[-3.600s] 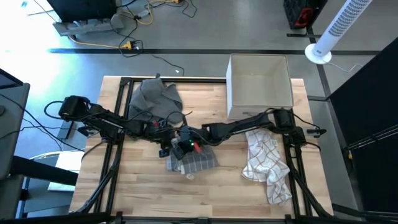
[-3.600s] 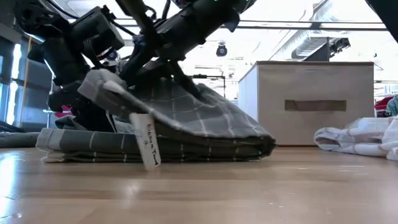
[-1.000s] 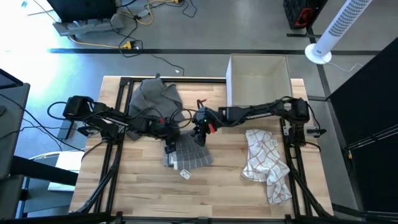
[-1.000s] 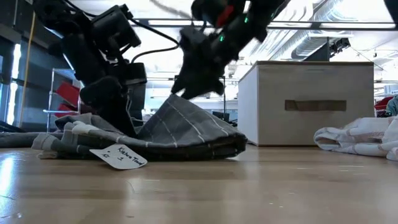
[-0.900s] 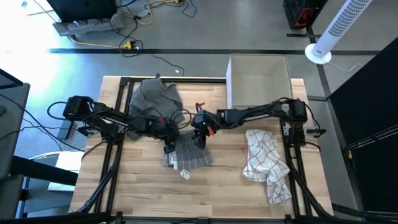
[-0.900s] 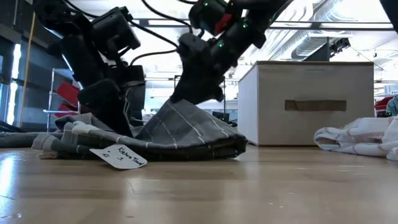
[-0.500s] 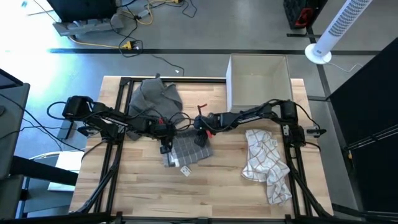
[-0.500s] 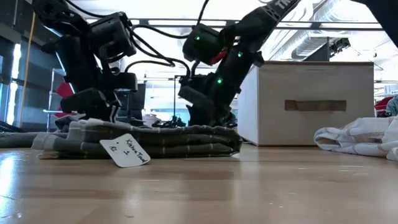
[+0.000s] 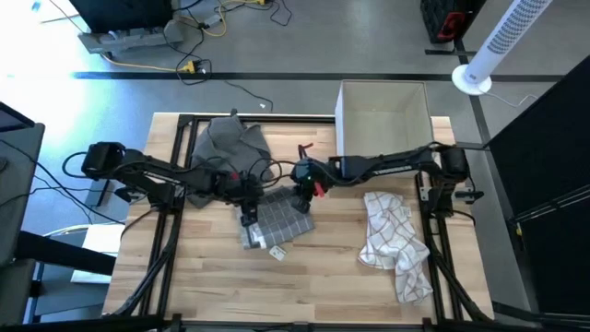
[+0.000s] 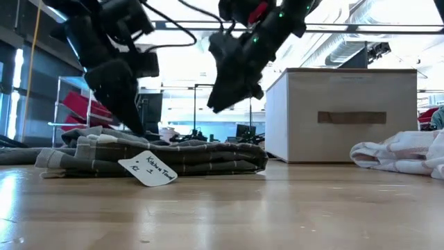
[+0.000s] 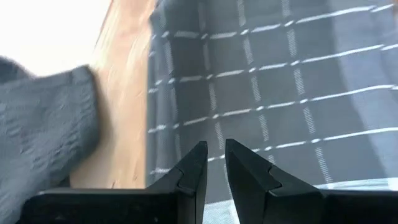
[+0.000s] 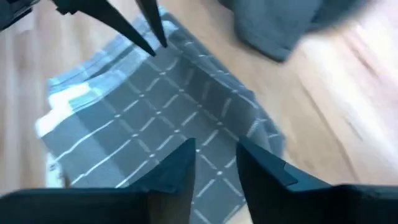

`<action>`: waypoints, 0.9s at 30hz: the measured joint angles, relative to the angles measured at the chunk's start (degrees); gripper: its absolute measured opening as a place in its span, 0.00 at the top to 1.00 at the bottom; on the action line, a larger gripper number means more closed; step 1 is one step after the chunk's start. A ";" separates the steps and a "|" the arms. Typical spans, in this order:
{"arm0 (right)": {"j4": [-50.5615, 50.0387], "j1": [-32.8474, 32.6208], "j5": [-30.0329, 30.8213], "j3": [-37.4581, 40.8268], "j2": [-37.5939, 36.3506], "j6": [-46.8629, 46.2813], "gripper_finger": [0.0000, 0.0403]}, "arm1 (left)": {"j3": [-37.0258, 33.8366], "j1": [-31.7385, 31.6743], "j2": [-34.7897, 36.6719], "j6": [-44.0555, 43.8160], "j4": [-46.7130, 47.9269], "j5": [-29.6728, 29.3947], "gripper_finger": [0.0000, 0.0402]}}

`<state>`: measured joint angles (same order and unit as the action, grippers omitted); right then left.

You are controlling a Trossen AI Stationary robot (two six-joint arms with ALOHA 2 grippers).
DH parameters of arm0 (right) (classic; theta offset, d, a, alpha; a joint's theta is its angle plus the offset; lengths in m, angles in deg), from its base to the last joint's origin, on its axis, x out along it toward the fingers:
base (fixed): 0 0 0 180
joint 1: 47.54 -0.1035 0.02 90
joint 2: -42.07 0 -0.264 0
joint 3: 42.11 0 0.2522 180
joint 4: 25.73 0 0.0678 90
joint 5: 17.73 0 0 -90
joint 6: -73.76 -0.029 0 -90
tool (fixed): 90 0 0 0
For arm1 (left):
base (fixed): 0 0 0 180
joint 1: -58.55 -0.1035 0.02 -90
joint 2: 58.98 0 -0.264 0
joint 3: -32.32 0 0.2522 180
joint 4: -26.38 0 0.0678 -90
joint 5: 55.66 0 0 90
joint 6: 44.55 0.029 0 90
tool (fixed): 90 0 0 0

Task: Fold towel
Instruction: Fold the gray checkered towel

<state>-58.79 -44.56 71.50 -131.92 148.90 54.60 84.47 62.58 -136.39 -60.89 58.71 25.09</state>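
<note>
grey checked towel (image 9: 277, 226) lies folded flat on the wooden table (image 9: 323, 277), near the centre, slightly toward 7 o'clock of the middle. in the low view it is a low stack of layers (image 10: 173, 158) with a white paper tag (image 10: 148, 169) leaning against its front edge.

my left gripper (image 9: 247, 216) hangs over the towel's 9 o'clock edge; in its wrist view the two fingertips (image 11: 212, 163) sit with only a thin slit between them, nothing held, checked cloth just beyond. my right gripper (image 9: 302, 205) hangs over the towel's 1 o'clock corner; its wrist view shows the tips (image 12: 214, 162) a narrow gap apart, empty, looking down on the folded cloth. in the low view both grippers are clear of the towel, above it.

plain grey cloth (image 9: 230, 143) is bunched at 11 o'clock of the towel, toward the table's far edge. a white open box (image 9: 384, 124) stands at 1 o'clock, at the far right corner. a crumpled white checked cloth (image 9: 395, 242) lies at 3 o'clock of the towel, well apart.
</note>
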 joint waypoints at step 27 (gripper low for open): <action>5.57 4.15 -2.07 0.22 8.27 -1.54 1.00 | -8.38 6.52 -0.08 -9.01 2.83 -6.58 0.87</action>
<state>-53.23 -40.41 69.43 -131.71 157.18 53.06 76.09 69.10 -136.48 -69.90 61.54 18.51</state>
